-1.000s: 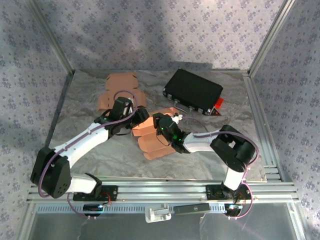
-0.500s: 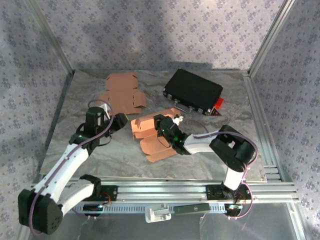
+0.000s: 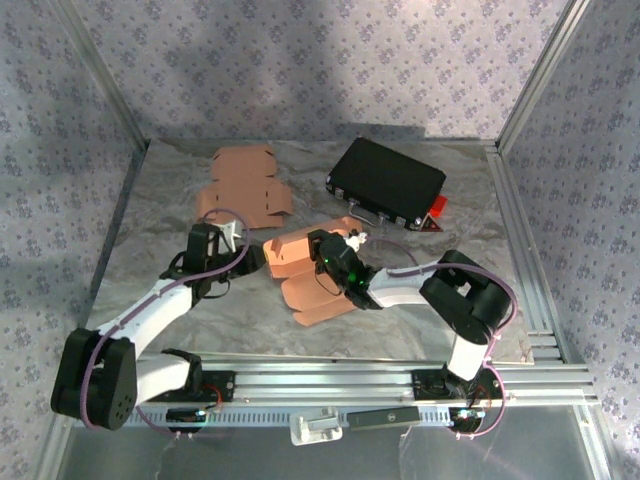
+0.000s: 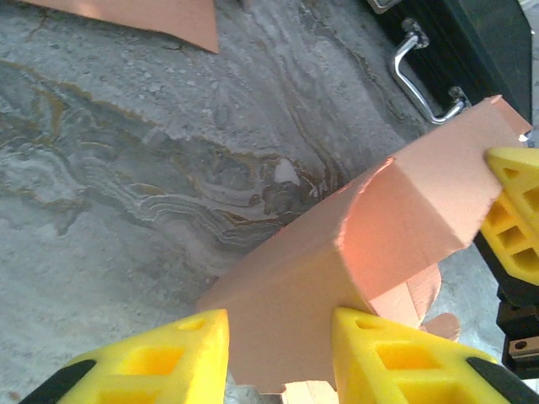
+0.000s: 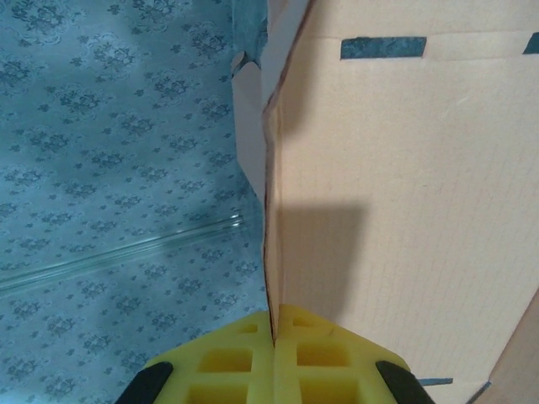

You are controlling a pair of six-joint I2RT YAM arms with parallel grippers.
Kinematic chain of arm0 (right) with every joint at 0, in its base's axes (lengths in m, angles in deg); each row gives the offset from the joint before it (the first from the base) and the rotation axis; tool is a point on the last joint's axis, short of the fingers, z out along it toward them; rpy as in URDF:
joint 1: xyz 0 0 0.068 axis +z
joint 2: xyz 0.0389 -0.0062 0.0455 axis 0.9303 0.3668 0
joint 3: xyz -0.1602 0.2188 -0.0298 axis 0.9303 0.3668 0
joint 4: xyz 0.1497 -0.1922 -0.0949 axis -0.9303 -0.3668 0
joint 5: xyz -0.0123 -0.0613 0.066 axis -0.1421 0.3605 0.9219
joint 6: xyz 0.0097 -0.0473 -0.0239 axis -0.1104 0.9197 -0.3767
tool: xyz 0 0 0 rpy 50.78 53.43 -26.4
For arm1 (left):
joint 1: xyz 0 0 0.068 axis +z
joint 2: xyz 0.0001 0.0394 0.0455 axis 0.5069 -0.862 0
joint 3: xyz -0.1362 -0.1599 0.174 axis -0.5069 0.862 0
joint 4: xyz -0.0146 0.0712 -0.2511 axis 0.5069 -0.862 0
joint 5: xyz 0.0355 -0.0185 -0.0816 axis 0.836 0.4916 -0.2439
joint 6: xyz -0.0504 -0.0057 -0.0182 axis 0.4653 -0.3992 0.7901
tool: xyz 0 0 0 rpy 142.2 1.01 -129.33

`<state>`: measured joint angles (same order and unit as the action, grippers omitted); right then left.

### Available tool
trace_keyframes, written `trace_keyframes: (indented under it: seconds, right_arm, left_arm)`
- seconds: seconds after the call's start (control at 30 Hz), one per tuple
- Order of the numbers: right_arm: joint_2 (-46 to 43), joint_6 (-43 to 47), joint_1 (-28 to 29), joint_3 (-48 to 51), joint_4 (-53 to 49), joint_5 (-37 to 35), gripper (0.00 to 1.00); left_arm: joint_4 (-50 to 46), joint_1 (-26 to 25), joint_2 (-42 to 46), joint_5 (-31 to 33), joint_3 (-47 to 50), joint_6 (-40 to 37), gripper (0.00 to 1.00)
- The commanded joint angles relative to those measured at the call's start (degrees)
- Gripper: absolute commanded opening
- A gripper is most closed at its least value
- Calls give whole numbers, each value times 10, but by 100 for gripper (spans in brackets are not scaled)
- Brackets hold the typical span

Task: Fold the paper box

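I am looking down on a grey marbled table [image 3: 150, 300] walled in with patterned cloth, my two arms reaching in from the near edge. The largest object is a black case [image 3: 388, 180] with metal handles at the far right, just beyond the work. At the far left a flat cardboard blank [image 3: 245, 185] lies unfolded. Between the arms, near the middle of the table, sits the paper box [image 3: 300, 280], part folded, with one tan panel raised. I judge that its long axis runs from left to right, the right end slanting away from me. The right gripper [image 3: 322, 250] is clamped on the box. In the right wrist view its yellow pads [image 5: 320, 353] meet tight on the thin edge of an upright cardboard panel. The left gripper [image 3: 236, 238] sits just beside the box's left edge, so the box lies to its right, straight ahead of the jaws. In the left wrist view its yellow fingers [image 4: 181, 345] stand apart with a folded corner of the box showing in the gap between them. I see no grip there. As I judge it, the right arm anchors the box and the left must close in rightward onto that corner.
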<state>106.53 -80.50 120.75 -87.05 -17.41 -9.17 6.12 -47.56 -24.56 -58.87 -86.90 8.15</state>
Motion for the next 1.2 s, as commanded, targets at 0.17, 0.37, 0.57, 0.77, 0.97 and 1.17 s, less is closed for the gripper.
trace_keyframes:
  seconds: [0.17, 0.37, 0.57, 0.77, 0.97, 1.17]
  right_arm:
    - [-74, -7, -8, -45, -172, 6, 0]
    - [-76, -7, -21, -45, -172, 21, 0]
    - [-67, -1, -25, -55, -179, 36, 0]
    - [-35, 38, -33, -54, -142, 44, 0]
    - [-4, 94, -34, -19, -15, 30, 0]
    - [13, 160, -33, 4, 64, 46, 0]
  left_arm:
    - [43, -28, -19, -21, -14, -34, 33]
    - [40, -67, -34, -8, -28, -66, 31]
    - [25, -82, -60, 27, -43, -98, 30]
    - [-2, -81, -51, 72, -46, -131, 28]
    - [13, -79, -13, 104, -10, -116, 33]
    - [43, -70, 13, 126, 29, -100, 38]
